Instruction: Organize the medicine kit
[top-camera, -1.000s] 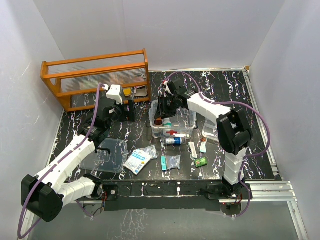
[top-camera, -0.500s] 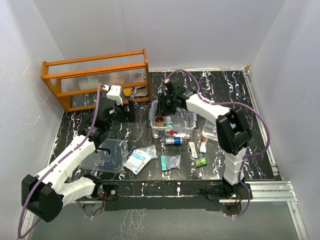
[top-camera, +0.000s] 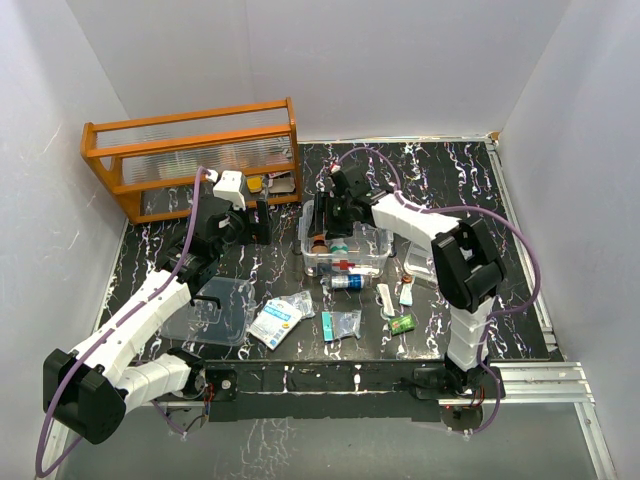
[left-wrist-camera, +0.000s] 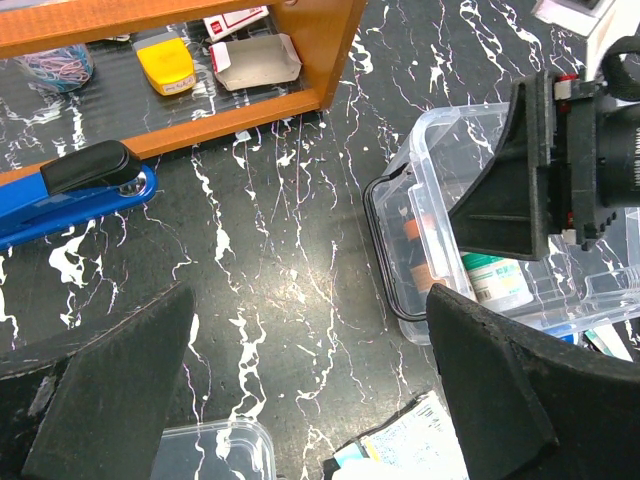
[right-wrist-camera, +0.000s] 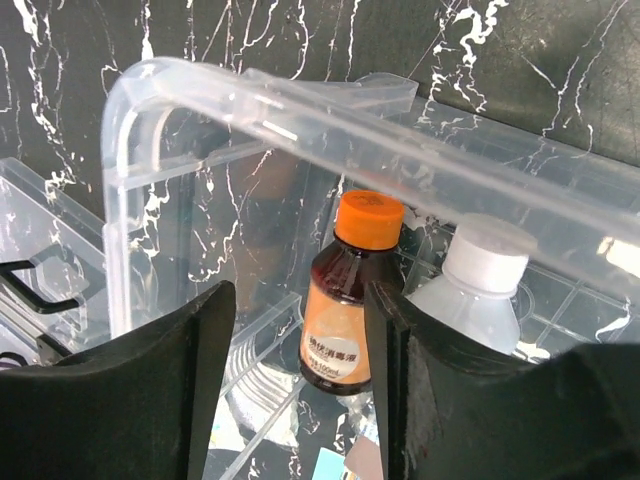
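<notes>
Nearest the arm bases, loose items lie along the front of the black marbled table: a flat blue-and-white packet, a small clear plastic bag and a small green packet. To their left I see a flat clear plastic lid with a dark handle. It lies flat on the table, well apart from its box and partly under the left forearm.

Further in, a small blue-and-white cylinder lies on its side just in front of the medicine kit. The kit is a clear rectangular plastic box with a small red cross on its front wall, sitting mid-table and uncovered.

The right gripper hangs over the box's left end, fingers pointing down inside the rim. Its jaws are parted. A brown glass bottle with an orange cap stands upright on the box floor in line with the gap. Space shows on the bottle's left side, so it is not clamped. A white-capped translucent bottle stands upright just beside it.

The left gripper hovers above bare table left of the box, jaws spread wide with nothing between them.

Farthest back, a blue stapler with a black top lies just in front of the orange wooden rack at the rear left.
</notes>
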